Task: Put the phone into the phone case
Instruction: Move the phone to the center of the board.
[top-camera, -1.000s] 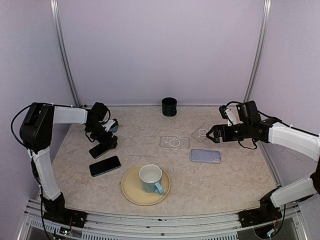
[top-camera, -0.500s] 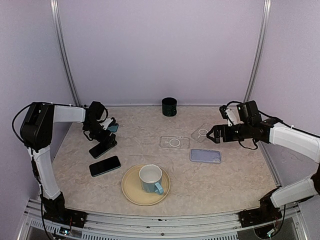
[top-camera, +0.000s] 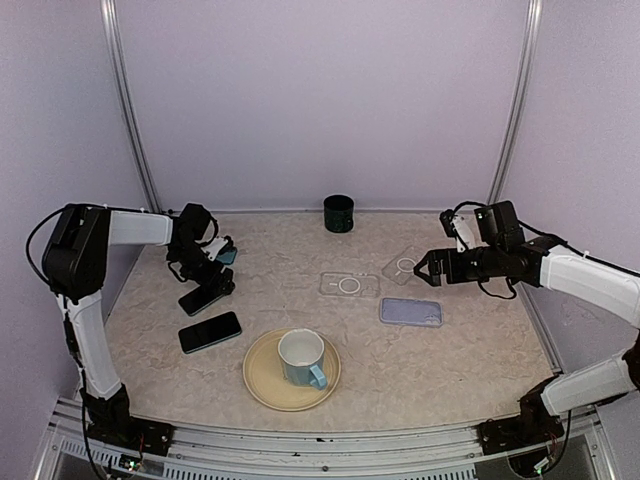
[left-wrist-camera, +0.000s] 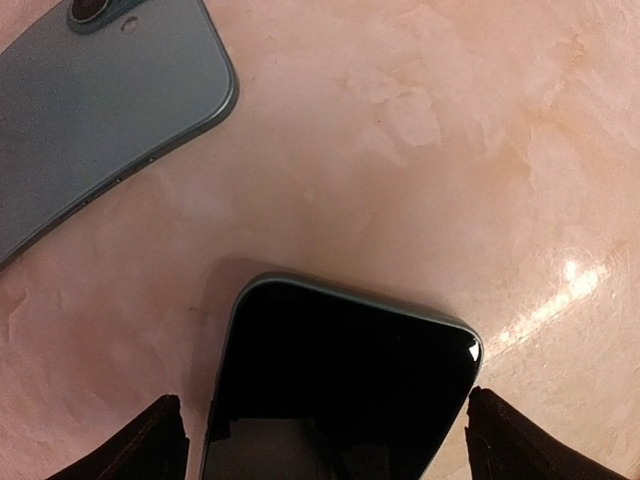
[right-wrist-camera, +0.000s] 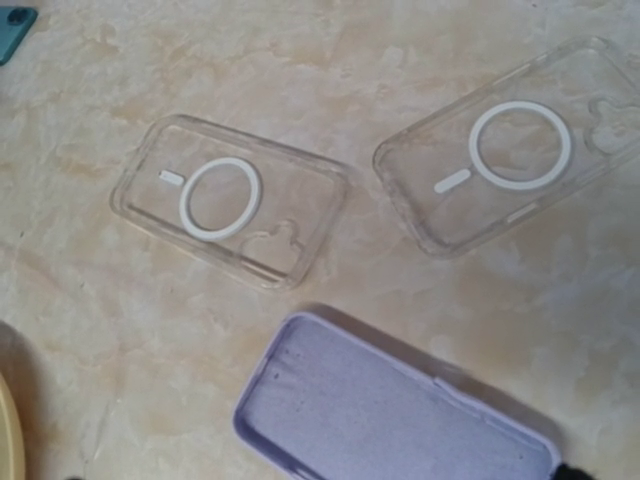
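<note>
Nearest the arm bases, a mug stands on a yellow plate, a dark phone lying flat to its left. Further back, the left tool is spread astride a second black phone on the desk; a lilac case, then a central clear case and a right clear case, lie near the right tool, which is open and empty. Farthest stands a dark cup.

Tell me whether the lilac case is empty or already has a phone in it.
Empty. The lilac case lies open side up in the right wrist view, its bare inner lining showing and nothing inside it.
</note>
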